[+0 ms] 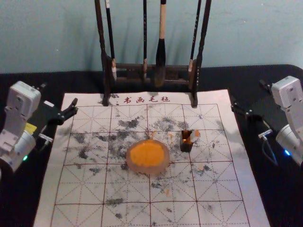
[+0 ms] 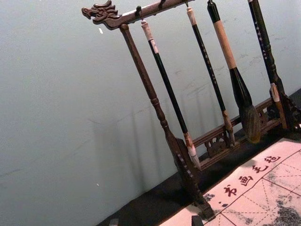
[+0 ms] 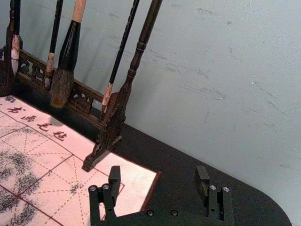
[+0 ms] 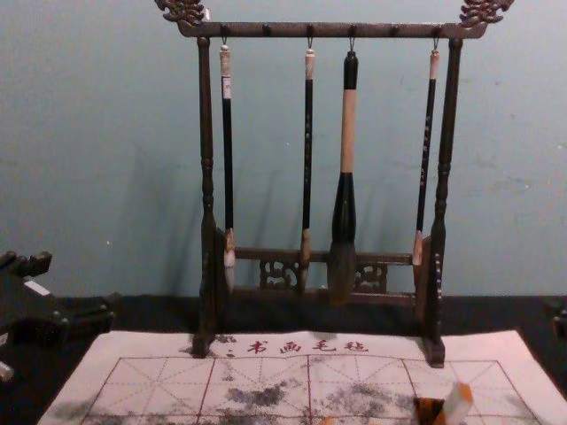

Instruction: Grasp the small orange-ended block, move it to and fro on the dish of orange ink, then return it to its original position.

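Grasping appears to be the first job left: the small white block with an orange end [image 4: 454, 406] leans at a small dark box [image 1: 186, 146], right of the pale round dish of orange ink [image 1: 147, 170]. Both the left gripper [image 2: 155, 221] and right gripper [image 3: 158, 174] hang at the sides, spread and empty. Inking and return presumably follow (unless everything is finished; I can't tell).
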